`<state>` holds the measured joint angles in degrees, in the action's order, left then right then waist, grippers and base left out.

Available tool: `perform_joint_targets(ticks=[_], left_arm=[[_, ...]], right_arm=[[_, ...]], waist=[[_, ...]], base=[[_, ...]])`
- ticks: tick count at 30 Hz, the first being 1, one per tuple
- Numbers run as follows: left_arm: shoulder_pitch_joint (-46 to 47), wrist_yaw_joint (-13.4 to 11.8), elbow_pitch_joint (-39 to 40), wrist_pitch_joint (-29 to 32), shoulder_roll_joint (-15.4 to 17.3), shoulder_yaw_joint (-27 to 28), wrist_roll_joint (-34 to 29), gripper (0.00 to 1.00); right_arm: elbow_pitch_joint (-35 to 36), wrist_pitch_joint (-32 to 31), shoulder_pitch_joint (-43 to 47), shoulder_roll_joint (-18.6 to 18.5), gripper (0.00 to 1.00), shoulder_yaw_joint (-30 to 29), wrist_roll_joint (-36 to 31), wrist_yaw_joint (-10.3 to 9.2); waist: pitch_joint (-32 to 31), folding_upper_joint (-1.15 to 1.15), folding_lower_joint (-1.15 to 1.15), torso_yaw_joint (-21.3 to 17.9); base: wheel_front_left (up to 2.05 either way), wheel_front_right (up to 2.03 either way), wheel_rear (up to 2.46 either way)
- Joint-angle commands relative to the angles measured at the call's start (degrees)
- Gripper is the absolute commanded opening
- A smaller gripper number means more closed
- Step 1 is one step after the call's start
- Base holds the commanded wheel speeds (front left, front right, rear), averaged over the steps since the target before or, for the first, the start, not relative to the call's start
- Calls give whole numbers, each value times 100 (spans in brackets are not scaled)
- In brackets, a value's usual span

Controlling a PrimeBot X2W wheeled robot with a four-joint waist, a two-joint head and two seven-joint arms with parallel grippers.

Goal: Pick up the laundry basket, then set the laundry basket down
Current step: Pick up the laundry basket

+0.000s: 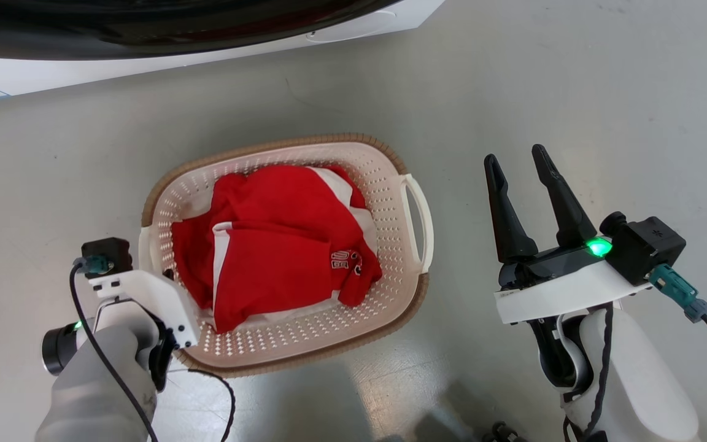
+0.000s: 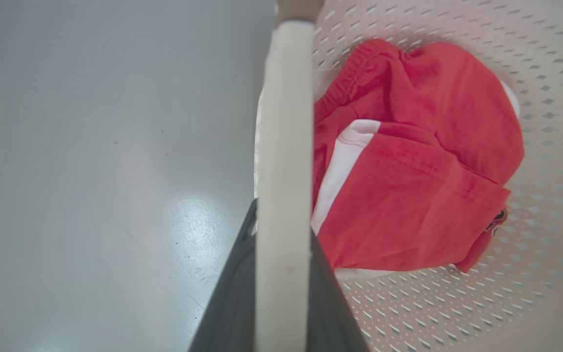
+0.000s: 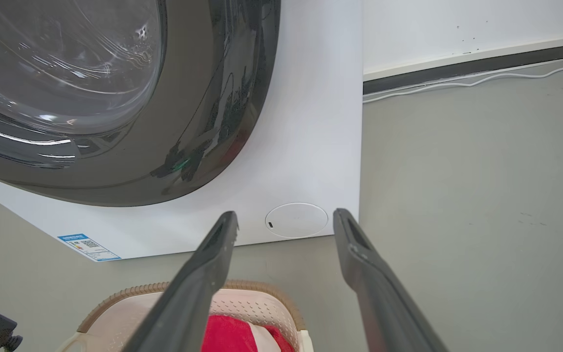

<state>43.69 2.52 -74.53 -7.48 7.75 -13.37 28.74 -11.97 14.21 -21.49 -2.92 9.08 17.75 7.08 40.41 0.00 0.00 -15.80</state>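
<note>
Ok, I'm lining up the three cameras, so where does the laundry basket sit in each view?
Head view: the laundry basket sits at centre, slightly left.
Left wrist view: the laundry basket takes the right half, and its white handle runs up the middle.
Right wrist view: the laundry basket is at the bottom edge, left of centre.
Shared landmark: the red garment inside it.

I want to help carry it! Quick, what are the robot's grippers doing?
Left gripper: closed on the handle of the laundry basket.
Right gripper: open, empty.
</note>
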Motion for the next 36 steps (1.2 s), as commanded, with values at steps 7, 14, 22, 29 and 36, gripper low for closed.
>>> perform_joint_targets(ticks=[7,14,22,29,36], left_arm=[[-298,146,58,64,276,124,137,0],[-335,154,58,111,368,108,184,0],[-336,181,57,116,343,66,229,100],[-397,197,57,78,344,20,253,100],[-517,254,57,-241,311,-70,227,100]], right_arm=[[88,79,58,4,100,65,-25,41],[74,79,52,4,100,48,-79,41],[28,79,32,4,100,69,-115,41],[-34,79,27,4,100,77,-120,41],[-108,79,81,4,100,175,22,41]], waist=[[-10,0,0,63],[-2,0,0,133],[-49,0,0,183],[-175,0,0,201],[-509,0,0,237]], base=[[0,0,0],[0,0,0],[0,0,0],[0,0,0],[0,0,0]])
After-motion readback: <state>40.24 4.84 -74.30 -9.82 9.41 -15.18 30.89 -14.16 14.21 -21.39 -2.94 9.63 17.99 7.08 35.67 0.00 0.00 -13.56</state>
